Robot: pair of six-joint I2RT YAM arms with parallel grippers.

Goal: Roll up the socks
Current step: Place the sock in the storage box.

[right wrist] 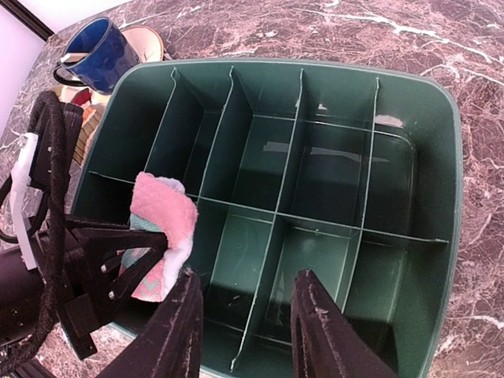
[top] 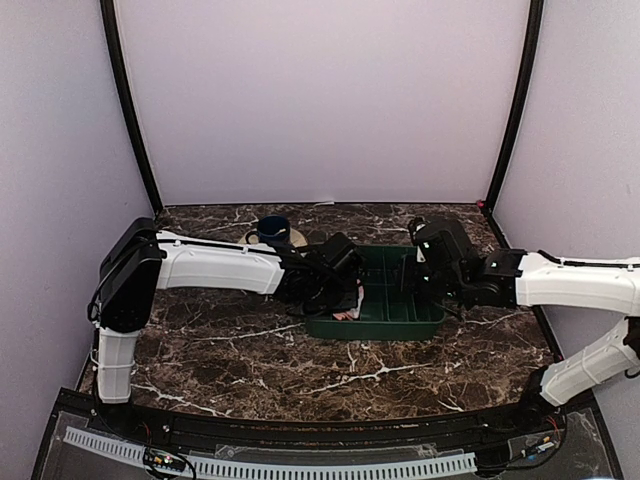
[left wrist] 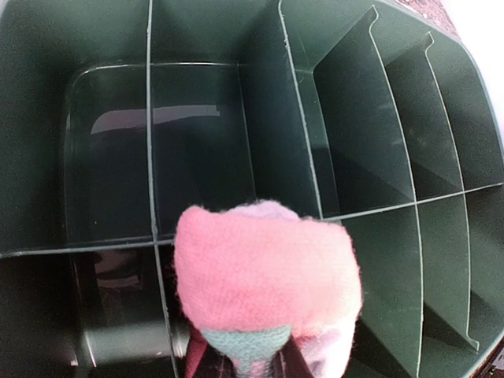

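Dark brown, white-veined marble table point(top: 250, 370) carrying a deep green plastic bin point(right wrist: 441, 197) split by thin dividers into compartments. My left gripper point(left wrist: 246, 361) is pinched close on a rolled pink fabric sock with pale mint patches point(left wrist: 268, 268), held above the bin's left end; which cell, I cannot tell. My right gripper point(right wrist: 248, 283) hangs over the bin's right half, jaws part-open and empty. Beyond the far-left corner: a dark blue mug point(right wrist: 98, 55) on a round tan coaster point(right wrist: 150, 39).
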